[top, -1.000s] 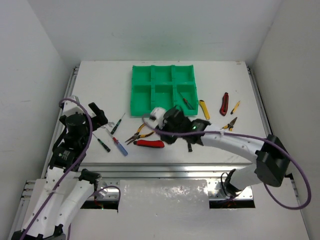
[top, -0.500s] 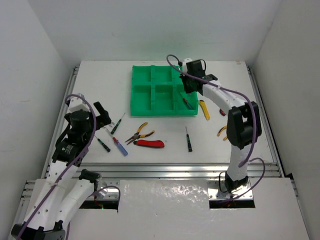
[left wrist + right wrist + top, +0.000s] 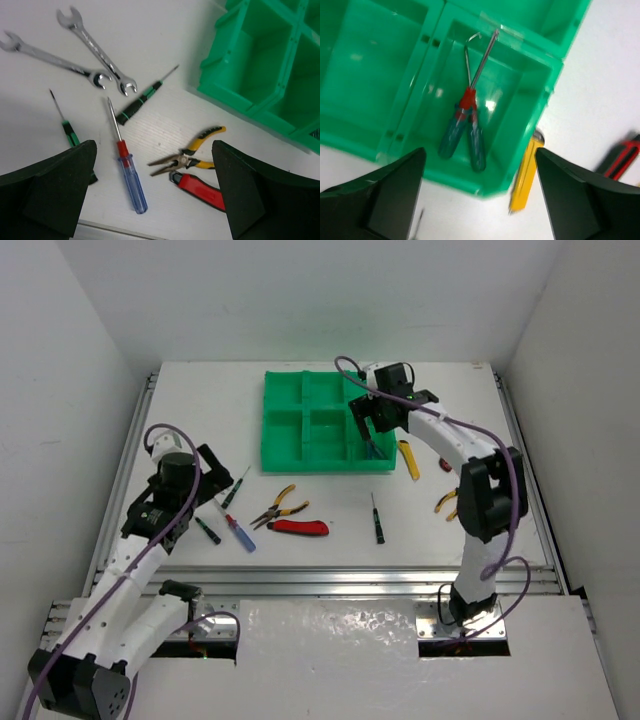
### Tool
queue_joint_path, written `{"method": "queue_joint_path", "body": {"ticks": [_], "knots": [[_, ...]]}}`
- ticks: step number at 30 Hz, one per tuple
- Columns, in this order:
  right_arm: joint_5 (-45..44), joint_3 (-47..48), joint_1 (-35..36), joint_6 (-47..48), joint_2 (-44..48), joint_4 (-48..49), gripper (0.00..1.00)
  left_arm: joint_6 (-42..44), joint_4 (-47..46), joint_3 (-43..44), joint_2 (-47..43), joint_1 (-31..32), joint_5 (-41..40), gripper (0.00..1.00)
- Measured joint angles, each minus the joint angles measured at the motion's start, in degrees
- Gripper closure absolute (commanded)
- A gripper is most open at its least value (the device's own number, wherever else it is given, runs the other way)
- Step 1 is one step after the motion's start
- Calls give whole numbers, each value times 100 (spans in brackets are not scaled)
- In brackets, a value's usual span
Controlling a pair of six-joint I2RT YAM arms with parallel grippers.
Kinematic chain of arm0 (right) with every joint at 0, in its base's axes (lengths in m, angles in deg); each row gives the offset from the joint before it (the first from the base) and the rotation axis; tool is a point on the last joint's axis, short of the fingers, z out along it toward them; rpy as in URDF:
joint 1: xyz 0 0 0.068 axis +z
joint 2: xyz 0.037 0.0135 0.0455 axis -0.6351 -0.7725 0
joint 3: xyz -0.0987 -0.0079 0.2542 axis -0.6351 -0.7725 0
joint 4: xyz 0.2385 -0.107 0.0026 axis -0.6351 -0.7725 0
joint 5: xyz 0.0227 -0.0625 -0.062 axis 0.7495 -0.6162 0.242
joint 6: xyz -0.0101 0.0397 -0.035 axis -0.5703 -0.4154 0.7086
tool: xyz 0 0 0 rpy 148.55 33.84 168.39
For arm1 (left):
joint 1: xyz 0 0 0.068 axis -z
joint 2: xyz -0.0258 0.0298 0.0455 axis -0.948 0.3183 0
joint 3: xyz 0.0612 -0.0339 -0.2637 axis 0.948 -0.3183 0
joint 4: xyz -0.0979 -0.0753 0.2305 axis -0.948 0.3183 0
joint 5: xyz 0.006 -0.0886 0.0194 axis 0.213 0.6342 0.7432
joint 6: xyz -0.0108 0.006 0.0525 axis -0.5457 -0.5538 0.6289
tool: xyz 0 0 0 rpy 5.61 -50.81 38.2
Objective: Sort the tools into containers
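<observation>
The green tray's (image 3: 268, 430) near right compartment holds two blue-handled screwdrivers (image 3: 451, 136) with red collars, lying crossed. My right gripper (image 3: 373, 427) hovers open just above them, nothing between its fingers (image 3: 380, 200). My left gripper (image 3: 207, 478) hangs open over loose tools at the table's left: two silver wrenches (image 3: 55, 60), a black-and-green screwdriver (image 3: 140, 102), a small green one (image 3: 67, 130), a blue screwdriver (image 3: 127, 175), yellow-handled pliers (image 3: 192, 155) and a red knife (image 3: 200, 187).
A yellow knife (image 3: 526, 172) lies just right of the tray (image 3: 435, 40). A red knife (image 3: 622, 155) and second pliers (image 3: 452, 502) lie further right, partly behind my right arm. A black screwdriver (image 3: 378, 518) rests at centre front.
My right arm swung from the table's front up to the tray and its jaws opened, leaving a second blue screwdriver in the near right compartment. My left arm shifted slightly right.
</observation>
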State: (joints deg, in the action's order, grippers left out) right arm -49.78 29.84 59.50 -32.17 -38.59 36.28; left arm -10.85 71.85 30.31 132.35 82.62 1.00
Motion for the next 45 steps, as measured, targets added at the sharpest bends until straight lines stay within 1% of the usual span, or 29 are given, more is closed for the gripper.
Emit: {"method": "queue_joint_path", "body": {"ticks": [2,5,7,8,9,10,14,15,16,18,19,20,23,24,26,30,33,36,38,39,42,45], "knots": [[-7,-393,94,-205,551,-2,1,-297,-181,-280,70,0,223,4],[55,-1069,413,-623,1641,-17,1,-706,-358,-710,452,13,393,7],[142,-1355,636,-892,2194,-13,1,-885,-470,-861,892,31,433,14],[236,-1572,831,-1099,2544,17,1,-1010,-507,-927,1213,61,459,14],[271,-1707,922,-1220,2684,63,1,-1119,-514,-949,1377,127,413,14],[302,-1853,975,-1318,2771,114,1,-1211,-527,-949,1532,199,339,14],[382,-2465,1091,-1587,2769,48,1,-1663,-581,-949,1930,544,92,22],[396,-2581,1110,-1635,2719,0,1,-1781,-595,-949,2006,597,28,26],[398,-2662,1119,-1670,2677,-48,1,-1888,-608,-951,2085,632,-17,38],[417,-2771,1119,-1718,2616,-111,1,-2068,-638,-962,2251,669,-98,47],[424,-2802,1119,-1746,2608,-127,1,-2133,-649,-964,2347,678,-144,47],[435,-2815,1119,-1764,2608,-127,1,-2186,-654,-966,2437,678,-177,49],[448,-2815,1119,-1786,2608,-94,1,-2302,-717,-990,2688,680,-269,52],[459,-2815,1119,-1788,2608,-96,1,-2328,-745,-1003,2780,682,-278,57],[490,-2815,1121,-1790,2614,-96,1,-2347,-820,-1029,2940,684,-284,57],[549,-2815,1147,-1792,2647,-94,1,-2367,-977,-1084,3139,691,-249,83],[675,-2846,1182,-1797,2704,-31,1,-2337,-1104,-1108,3145,695,-247,100],[1062,-2942,1193,-1836,2793,153,1,-2343,-1119,-1174,3038,717,-234,100],[1600,-3082,1193,-1963,2863,411,1,-2354,-1086,-1331,2741,750,-177,100],[1786,-3139,1196,-2017,2881,527,1,-2354,-1043,-1425,2487,782,-140,100],[2719,-3442,1250,-2494,2879,1174,1,-2304,-1027,-1617,1617,933,7,100],[3311,-3766,1469,-3182,2826,2129,3,-2271,-1154,-1681,831,1075,208,100]]}}
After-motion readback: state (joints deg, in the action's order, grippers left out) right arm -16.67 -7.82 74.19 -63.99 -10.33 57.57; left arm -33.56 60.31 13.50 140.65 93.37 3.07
